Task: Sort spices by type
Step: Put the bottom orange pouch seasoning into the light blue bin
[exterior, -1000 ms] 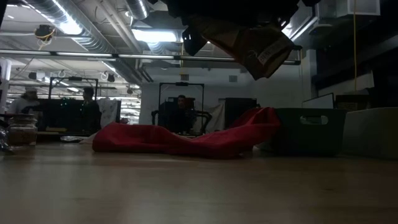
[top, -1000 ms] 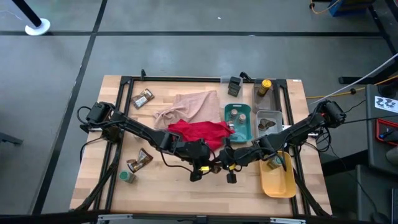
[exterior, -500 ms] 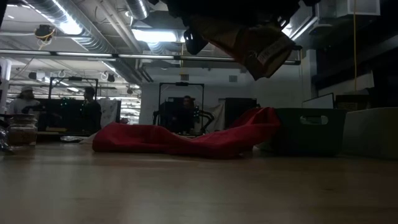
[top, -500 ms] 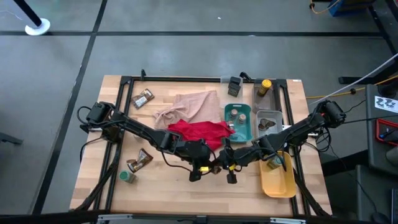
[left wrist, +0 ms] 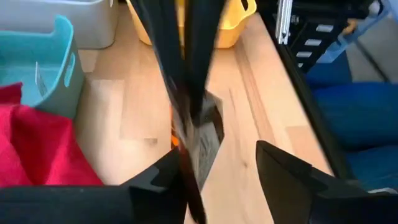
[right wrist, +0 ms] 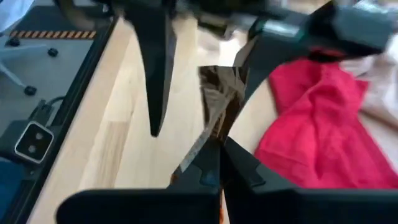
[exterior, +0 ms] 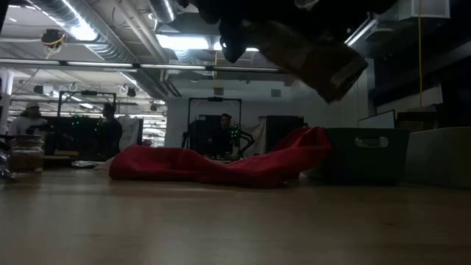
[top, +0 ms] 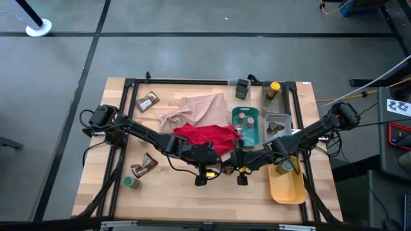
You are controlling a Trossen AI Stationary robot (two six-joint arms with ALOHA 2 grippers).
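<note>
Crinkly sachet (right wrist: 221, 106) hangs mid-frame above the bench (top: 173, 192). Left end effector (top: 215, 168) stands spread beside it; right end effector (top: 235, 165) is pinching its edge. Light, floppy, probably slippery: grip a sealed edge.

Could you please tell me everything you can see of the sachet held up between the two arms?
The sachet is a crinkly brown packet with an orange patch and a pale printed label. It hangs tilted in the air above the bare wood, near the red cloth. The right end effector is shut on its edge; the left end effector stands open around it.
</note>
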